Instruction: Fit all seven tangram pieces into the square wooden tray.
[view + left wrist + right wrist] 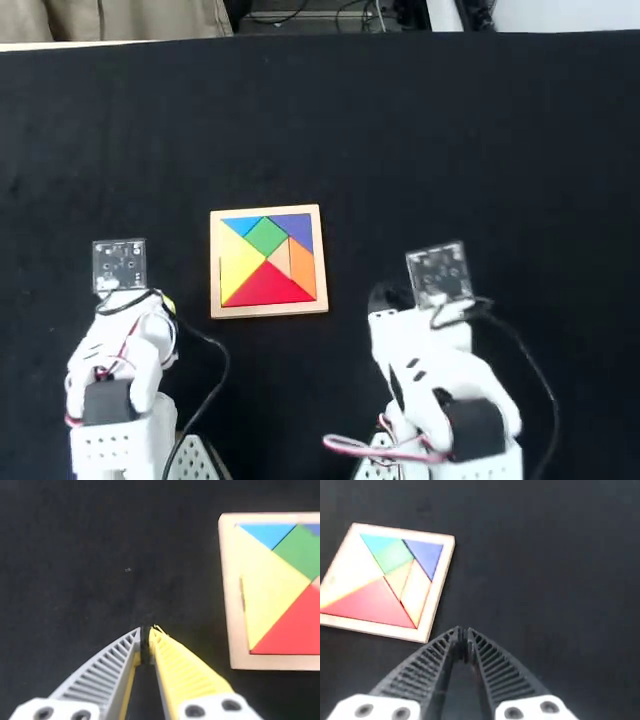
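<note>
At the near edge of the black bench (480, 130), the left arm (118, 350) and right arm (440, 360) sit well apart, each with its jaws pressed together on nothing. Between and just beyond them the square wooden tray (268, 310) lies flat, filled with pieces: a red triangle (268, 285) nearest, a yellow triangle (240, 265) toward the left arm, an orange piece (303, 265) toward the right, then green, light blue and dark blue along the far side. The high view takes in the whole tray, while the left wrist view brings up a thin gap between yellow triangle and rim.
</note>
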